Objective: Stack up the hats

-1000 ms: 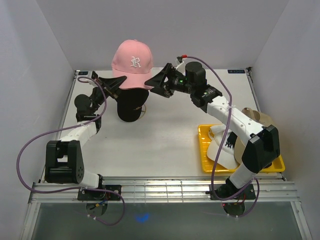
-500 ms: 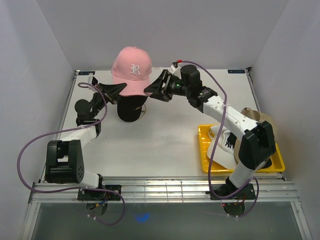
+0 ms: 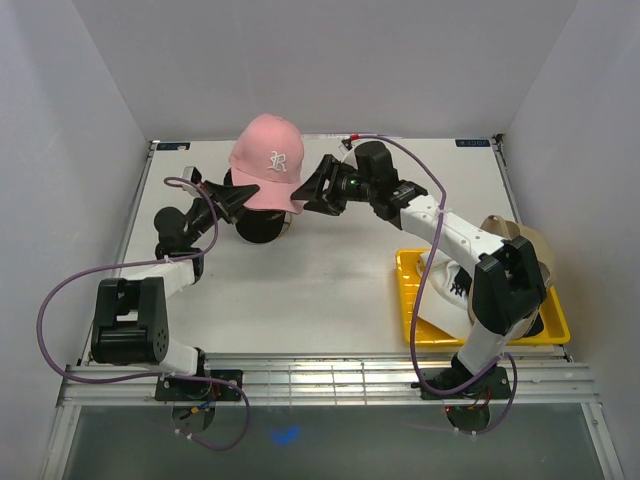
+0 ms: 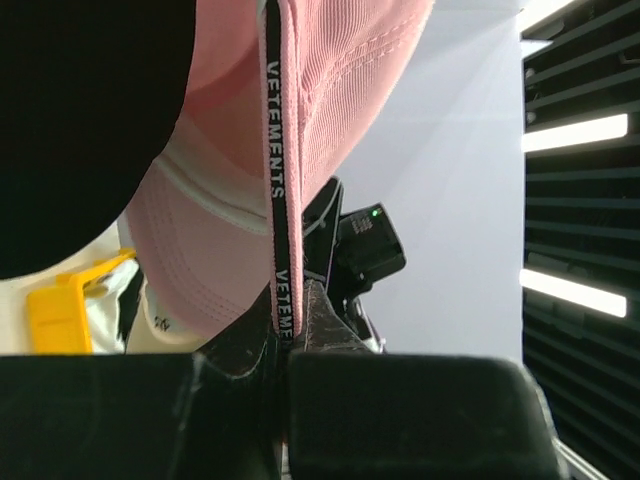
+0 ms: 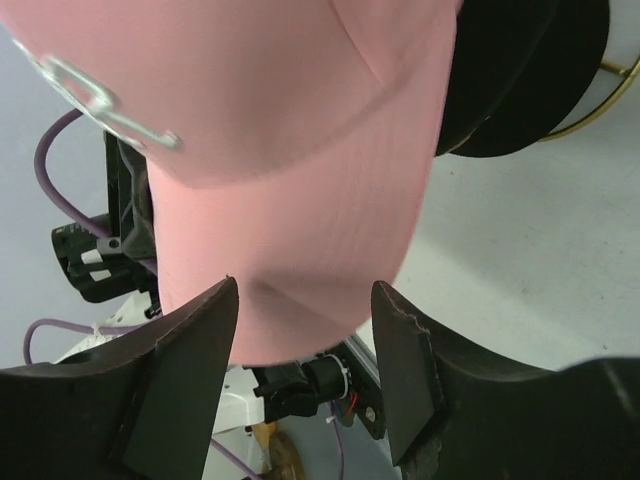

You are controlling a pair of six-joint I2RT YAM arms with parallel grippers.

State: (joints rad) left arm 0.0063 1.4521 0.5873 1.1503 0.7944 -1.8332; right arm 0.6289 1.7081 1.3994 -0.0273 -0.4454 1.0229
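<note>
**Free room and obstructions about the raised cap, seen from above.**
The pink cap [image 3: 268, 160] hangs just over the black cap [image 3: 262, 228] and closes off any approach from above. The left gripper [image 3: 234, 196] bars its left flank, pinching the strap. The right gripper [image 3: 305, 197], astride the brim, bars the right with its arm. Bare table [image 3: 300, 290] lies open in front. The yellow tray [image 3: 556, 330], holding the white cap [image 3: 447, 285] and the tan cap [image 3: 515, 235], fills the near right.

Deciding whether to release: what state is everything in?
pink hat: held tilted over black hat
black hat: on gold stand
white hat: lying in yellow tray
tan hat: at tray, partly hidden
left gripper: shut on pink hat's strap
right gripper: jaws astride pink hat, grip unclear
</note>
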